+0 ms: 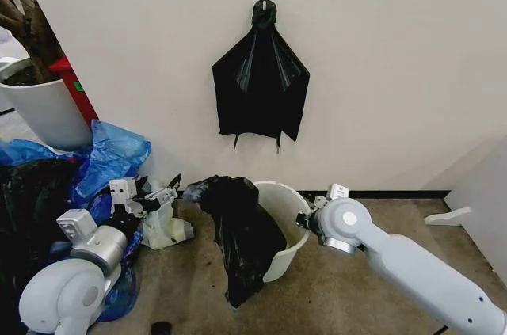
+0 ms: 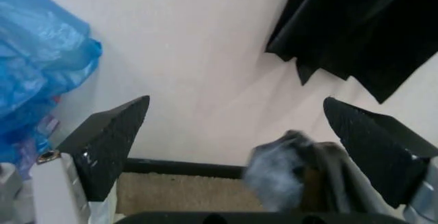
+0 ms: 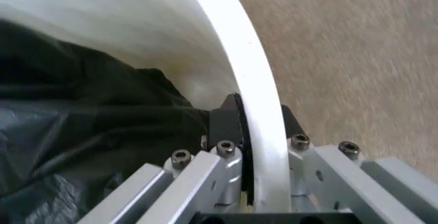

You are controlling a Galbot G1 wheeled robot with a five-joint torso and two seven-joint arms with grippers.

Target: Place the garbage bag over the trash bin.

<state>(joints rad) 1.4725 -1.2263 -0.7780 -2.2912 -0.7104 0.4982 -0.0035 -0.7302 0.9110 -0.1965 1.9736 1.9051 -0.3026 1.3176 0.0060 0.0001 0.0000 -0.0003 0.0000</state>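
Black rubber-faced fingers [image 3: 222, 124] of the right gripper [image 3: 253, 126] pinch the wall of the trash bin [image 3: 253, 80]: one finger inside, one outside, pressed against the white plastic just below the rolled rim. A dark strip of bag film appears to lie between the inner finger and the wall, though this cannot be told for sure.

Right gripper, head view [image 1: 310, 216]: lower centre-right of the frame, at the right side of the bin's rim.

Left gripper [image 2: 239, 147]: fingers [image 2: 110, 142] spread wide, holding nothing and touching nothing. Between them show the pale wall, a dark baseboard, and brown carpet. In the head view the left gripper [image 1: 158, 196] sits at lower left, just beside the bag's upper left edge and apart from it.

Trash bin, head view [image 1: 287, 228]: white, round, standing on the carpet floor [image 1: 364, 287] at lower centre, tilted slightly.

Garbage bag [image 1: 242, 232]: glossy black, wrinkled, draped over the bin's left rim, part lying inside the bin and part hanging down its outer left side to the floor. Bag seen inside the bin in the right wrist view [image 3: 82, 147].

Black fan-shaped bunch [image 1: 260, 81]: hung on a wall hook, upper centre.

Blue plastic bags [image 1: 107, 157]: heaped at left.

White planter pot [image 1: 43, 109]: upper left.
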